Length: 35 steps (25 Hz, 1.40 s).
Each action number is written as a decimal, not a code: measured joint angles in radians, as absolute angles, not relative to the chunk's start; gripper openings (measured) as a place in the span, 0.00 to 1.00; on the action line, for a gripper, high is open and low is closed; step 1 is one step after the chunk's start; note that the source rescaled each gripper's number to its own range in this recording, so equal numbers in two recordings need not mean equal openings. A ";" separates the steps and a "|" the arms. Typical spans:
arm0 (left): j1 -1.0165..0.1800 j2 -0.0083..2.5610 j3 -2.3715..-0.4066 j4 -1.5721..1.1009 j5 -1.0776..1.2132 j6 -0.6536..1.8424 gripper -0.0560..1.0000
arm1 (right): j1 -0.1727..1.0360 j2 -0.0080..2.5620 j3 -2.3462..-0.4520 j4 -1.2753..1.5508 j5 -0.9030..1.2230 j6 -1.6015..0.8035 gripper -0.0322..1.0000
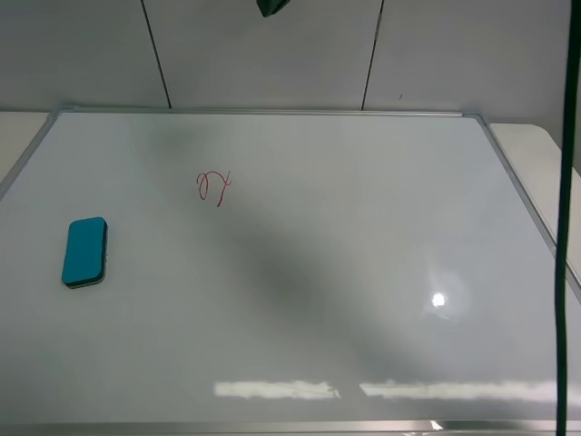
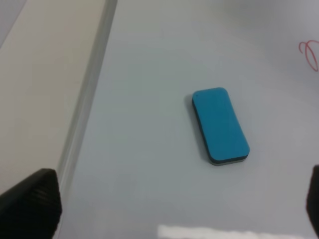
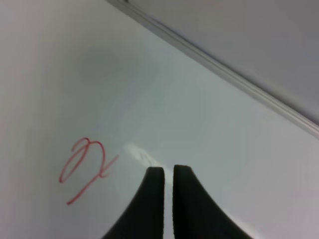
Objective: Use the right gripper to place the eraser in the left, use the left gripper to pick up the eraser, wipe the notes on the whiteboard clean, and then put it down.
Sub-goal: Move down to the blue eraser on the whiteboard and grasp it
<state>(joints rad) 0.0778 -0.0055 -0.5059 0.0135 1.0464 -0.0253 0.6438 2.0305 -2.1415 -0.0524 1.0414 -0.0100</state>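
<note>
The whiteboard [image 1: 363, 227] fills most of the exterior high view. The teal eraser [image 1: 85, 252] lies flat on its left part, teal face up. The red notes [image 1: 215, 186] sit up and to the right of it, apart from it. In the left wrist view my left gripper [image 2: 172, 201] is open and empty, its fingers [image 2: 30, 201] wide apart above the board [image 2: 149, 74], short of the eraser [image 2: 220, 124]. The notes [image 2: 310, 54] show at the edge. My right gripper [image 3: 168, 172] is shut and empty above the board [image 3: 199, 99], beside the notes [image 3: 84, 167].
A cream table [image 1: 18, 127] shows past the board's silver frame [image 2: 87, 99] on the left and right. Grey wall panels stand behind. A dark green cable [image 1: 565, 227] hangs at the right edge. A dark thing [image 1: 272, 7] shows at the top edge.
</note>
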 joint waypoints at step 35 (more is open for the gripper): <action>0.078 -0.006 -0.506 0.014 1.046 -0.025 1.00 | 0.195 1.064 -1.143 -0.350 0.970 0.391 0.03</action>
